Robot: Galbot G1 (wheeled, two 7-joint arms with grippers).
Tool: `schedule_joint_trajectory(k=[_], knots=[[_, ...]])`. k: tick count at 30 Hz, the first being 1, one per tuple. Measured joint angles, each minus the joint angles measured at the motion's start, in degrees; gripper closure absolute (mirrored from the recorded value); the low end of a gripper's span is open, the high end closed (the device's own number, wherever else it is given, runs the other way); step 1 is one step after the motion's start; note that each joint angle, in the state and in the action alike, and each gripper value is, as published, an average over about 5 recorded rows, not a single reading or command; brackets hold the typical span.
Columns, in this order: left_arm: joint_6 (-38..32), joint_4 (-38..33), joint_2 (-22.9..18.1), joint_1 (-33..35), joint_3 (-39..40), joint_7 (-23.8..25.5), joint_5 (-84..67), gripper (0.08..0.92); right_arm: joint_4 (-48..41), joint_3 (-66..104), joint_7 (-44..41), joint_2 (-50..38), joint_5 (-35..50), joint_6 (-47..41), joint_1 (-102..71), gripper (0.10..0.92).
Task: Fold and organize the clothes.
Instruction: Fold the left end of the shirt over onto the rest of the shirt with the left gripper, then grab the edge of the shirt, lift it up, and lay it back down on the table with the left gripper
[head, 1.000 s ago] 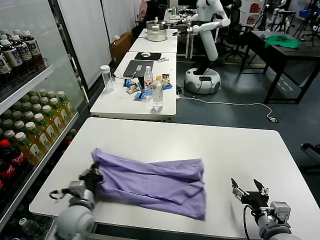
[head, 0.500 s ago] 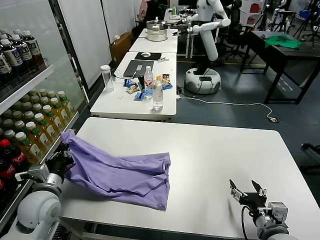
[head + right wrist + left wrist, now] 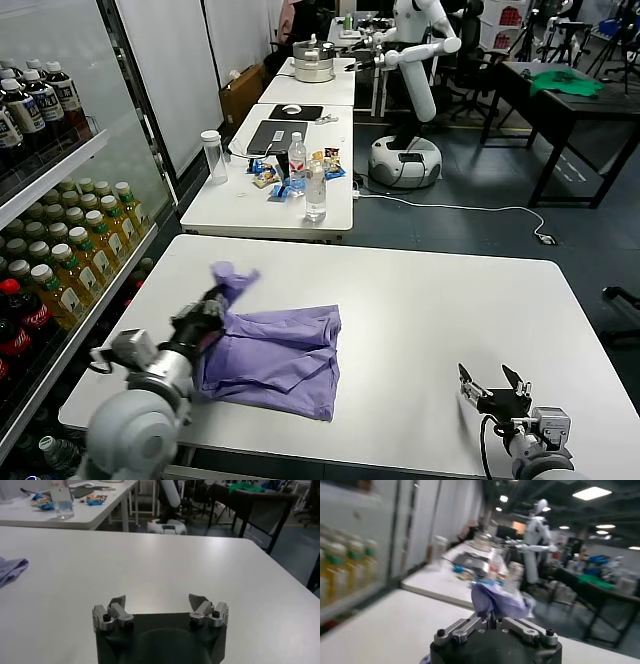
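Since 0.5 s earlier, left gripper (image 3: pixel 212 305) has swung inward over the white rectangular table (image 3: pixel 450 320), jaws clamped on a raised corner of the lavender thin-fabric T-shirt (image 3: pixel 275 360), which trails toward 4 o'clock. Right gripper (image 3: pixel 495 386) rests open, well apart.
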Motion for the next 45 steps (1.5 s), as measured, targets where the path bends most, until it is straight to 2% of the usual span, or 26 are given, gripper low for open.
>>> schedule_joint_trajectory(k=[14, 17, 26, 38, 41, 45], knots=[[0.14, 8.03, -9.44, -2.44, 15.16, -0.43, 7.32, 0.868, -1.71, -1.00, 0.03, 0.57, -0.56, 0.02, 1.26, 0.203], [-0.09, 10.33, -11.29, -2.40, 17.75, -0.35, 10.88, 0.840, -1.80, -0.96, 0.01, 0.43, -0.52, 0.03, 1.33, 0.203], [-1.33, 12.23, -13.18, -0.81, 21.83, 0.94, 19.92, 0.592, -2.34, -0.84, -0.05, 0.44, -0.47, 0.18, 1.57, 0.203], [-3.18, 4.46, -11.17, 4.32, 19.02, 2.75, 21.86, 0.247, -2.64, -1.18, -0.10, 0.69, -0.46, 0.21, 2.23, 0.203], [-3.32, 3.85, -9.87, 4.83, 15.95, 2.36, 22.10, 0.192, -2.68, -1.38, -0.10, 0.84, -0.52, 0.25, 2.36, 0.203], [-3.23, 4.89, -7.74, 4.70, 11.16, 1.89, 21.28, 0.178, -2.74, -1.73, -0.09, 1.06, -0.73, 0.25, 2.58, 0.203]])
